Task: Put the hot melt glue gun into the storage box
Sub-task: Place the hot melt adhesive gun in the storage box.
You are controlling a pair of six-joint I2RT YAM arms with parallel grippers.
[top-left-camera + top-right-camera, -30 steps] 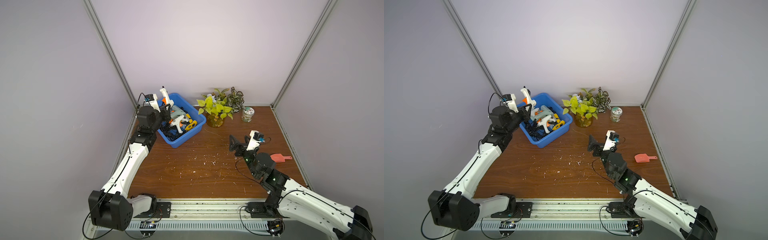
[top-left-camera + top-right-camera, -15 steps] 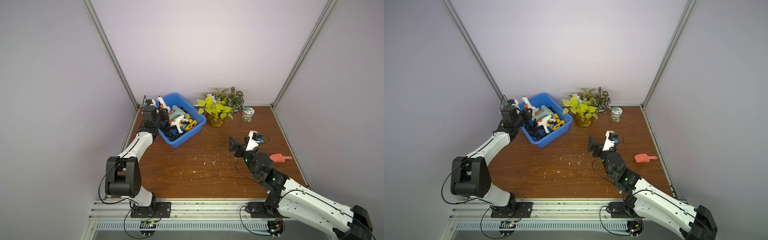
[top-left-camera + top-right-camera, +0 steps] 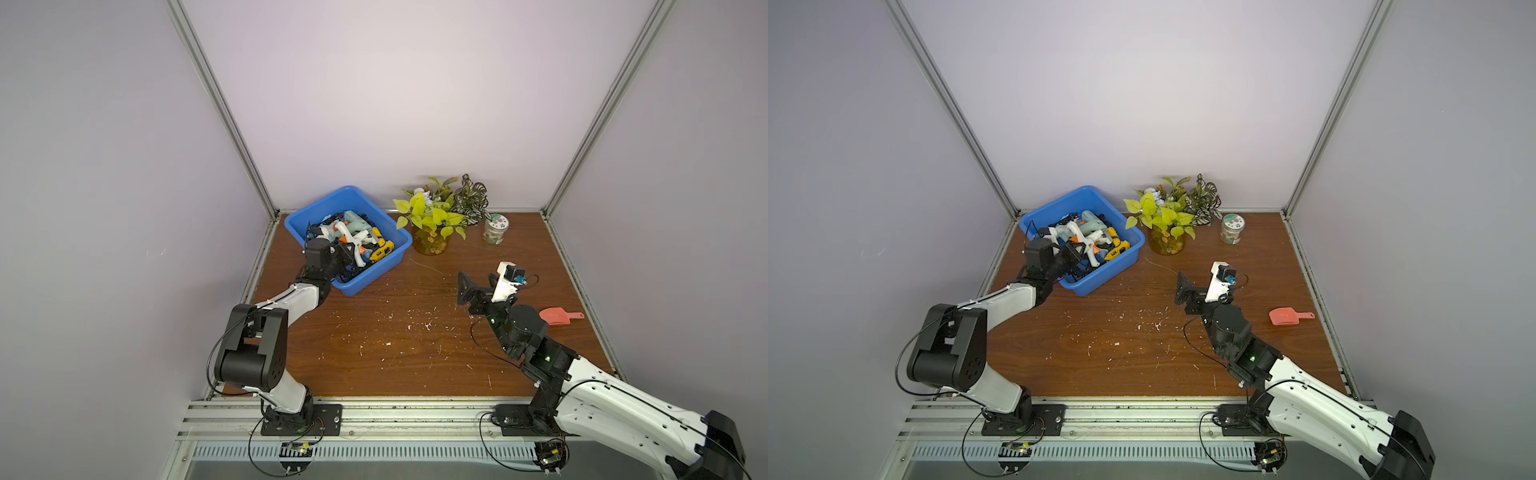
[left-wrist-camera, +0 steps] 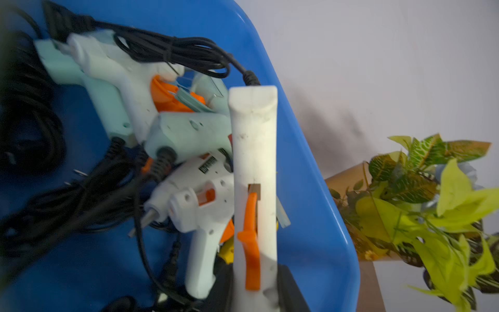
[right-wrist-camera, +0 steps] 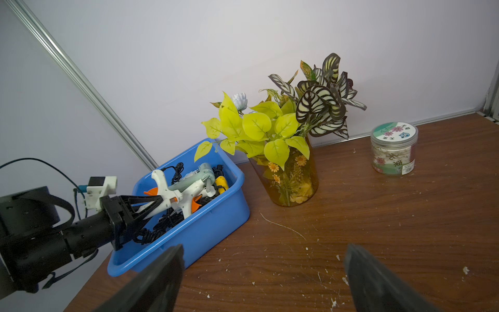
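My left fingers, pinching the glue gun, have dropped into the storage box; release is next. My right fingers stay spread.

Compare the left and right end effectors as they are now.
The left end effector is shut on a white glue gun; the right end effector is open and empty. The left one is over the storage box; the right one hangs over the table, apart from it. Both are black.
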